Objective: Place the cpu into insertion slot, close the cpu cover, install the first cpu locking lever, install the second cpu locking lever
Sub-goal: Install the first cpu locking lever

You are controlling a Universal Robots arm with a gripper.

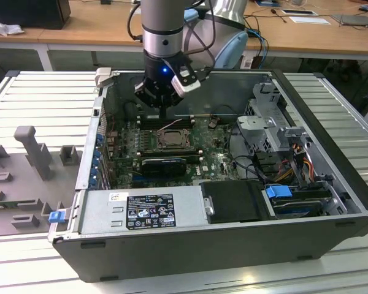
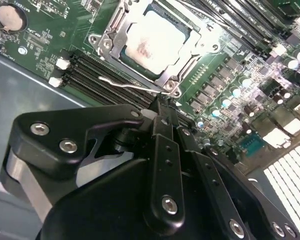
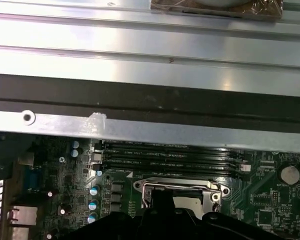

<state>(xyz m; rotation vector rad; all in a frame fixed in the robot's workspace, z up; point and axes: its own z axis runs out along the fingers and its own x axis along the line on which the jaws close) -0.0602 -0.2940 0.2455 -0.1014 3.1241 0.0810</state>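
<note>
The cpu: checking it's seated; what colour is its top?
Pale silvery cpu, clearest in the second wrist view.

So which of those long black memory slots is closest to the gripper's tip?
The innermost memory slot, nearest to the cpu cover: the gripper points down right at it, with the thin wire lever lying across it.

Contents, counted. One open case [image 1: 331,131] lies on one ribbed surface [image 1: 43,98]. It holds one motherboard [image 1: 211,160], one power supply [image 1: 141,211] and one black expansion card [image 1: 164,164]. On the board sit one slot [image 2: 187,65], one cpu [image 2: 152,40] seated in it and one cover [image 2: 115,30] framing it. One wire lever [image 2: 130,85] runs on each side of the slot. In the first wrist view, four memory slots [image 3: 170,157] lie in one bank. There is one coin battery [image 2: 8,17]. Two blue tabs appear in the exterior view, one at the case corner [image 1: 57,215] and one by the drives [image 1: 279,191]. My one end effector [image 2: 162,104] hangs from my one arm [image 1: 162,24].
</note>
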